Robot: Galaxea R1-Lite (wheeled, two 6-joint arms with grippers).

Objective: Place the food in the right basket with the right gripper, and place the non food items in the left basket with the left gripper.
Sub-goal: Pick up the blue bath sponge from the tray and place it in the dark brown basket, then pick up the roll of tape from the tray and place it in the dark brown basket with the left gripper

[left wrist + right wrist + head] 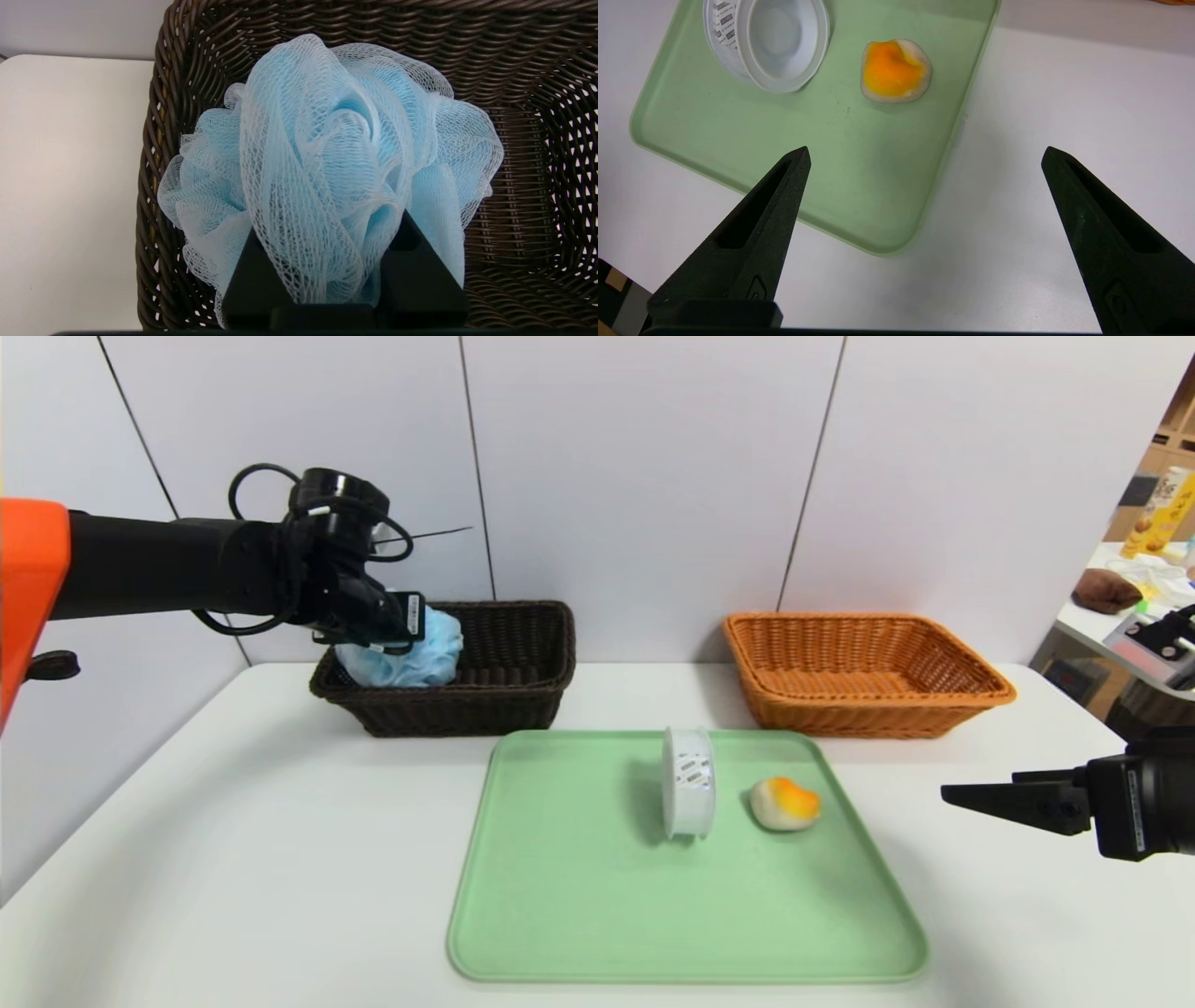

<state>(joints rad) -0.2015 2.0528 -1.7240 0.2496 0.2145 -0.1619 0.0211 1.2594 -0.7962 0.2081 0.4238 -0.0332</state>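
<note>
While the left gripper (327, 261) pinches one blue puff (411, 653) inside the dark basket (457, 714), the right gripper (926, 158) hangs wide open over the desk (252, 859), near the tray's right edge. Two things lie on the one green tray (691, 915): one white tape roll (691, 784) and one bun (784, 805) (orange-topped, just beside it). Two baskets stand behind, the second orange (868, 714).

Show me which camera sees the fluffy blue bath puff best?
The left wrist view: the bath puff fills its middle, its netting clear, between the left gripper's fingers. The head view shows it smaller, at the dark basket's left end, partly behind the gripper. The right wrist view doesn't show it.
</note>
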